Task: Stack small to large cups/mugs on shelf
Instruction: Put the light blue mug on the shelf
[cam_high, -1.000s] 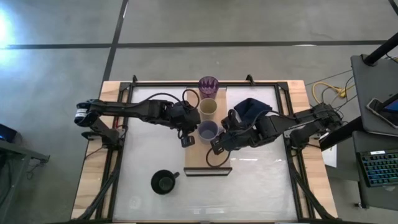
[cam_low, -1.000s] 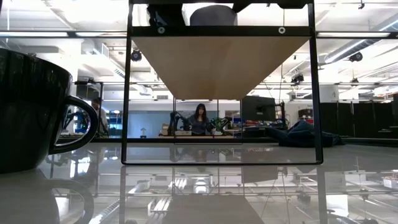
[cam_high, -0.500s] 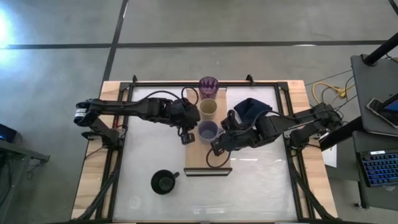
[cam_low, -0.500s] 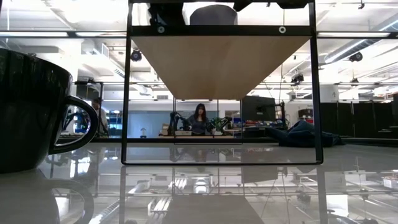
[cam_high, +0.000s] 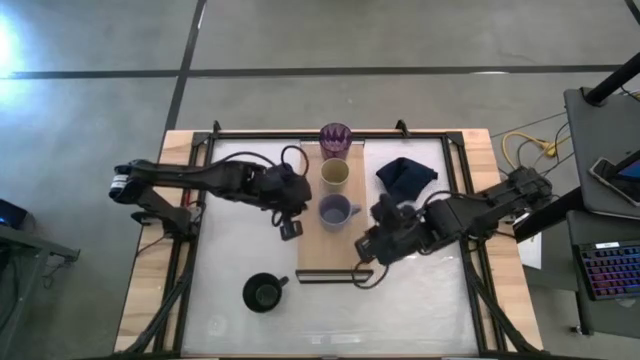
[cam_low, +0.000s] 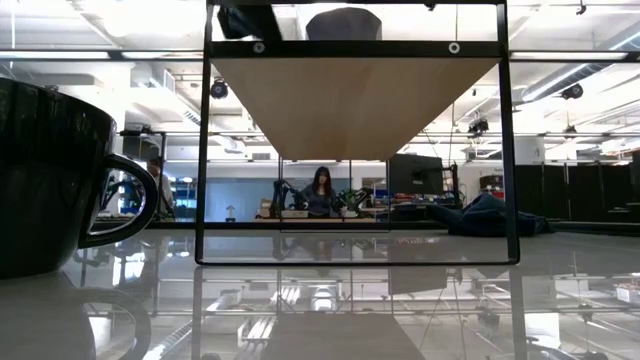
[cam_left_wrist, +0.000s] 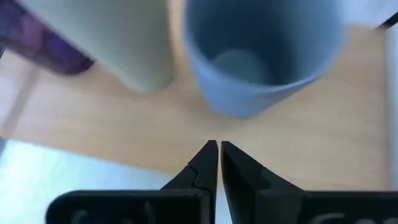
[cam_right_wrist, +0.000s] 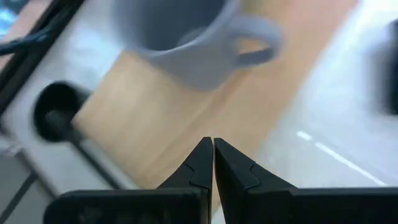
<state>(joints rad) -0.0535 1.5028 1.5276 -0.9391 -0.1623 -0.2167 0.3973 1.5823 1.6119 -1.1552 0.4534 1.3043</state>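
The light-wood shelf stands raised on a black frame in the middle of the table. On it, in a row from far to near, stand the purple tumbler, the beige cup and the lavender-blue mug, its handle toward the table's right. The black mug stands on the tabletop near left of the shelf and looms at the left of the low view. My left gripper is shut and empty, just left of the shelf. My right gripper is shut and empty over the shelf's near right part.
A dark navy cloth lies on the table at the far right of the shelf. The table's black frame rails run along its sides. There is open white tabletop near the front edge.
My right gripper has drawn back from the lavender-blue mug toward the table's near right. My left gripper has drawn back a little toward the table's left. The mug stays standing on the shelf.
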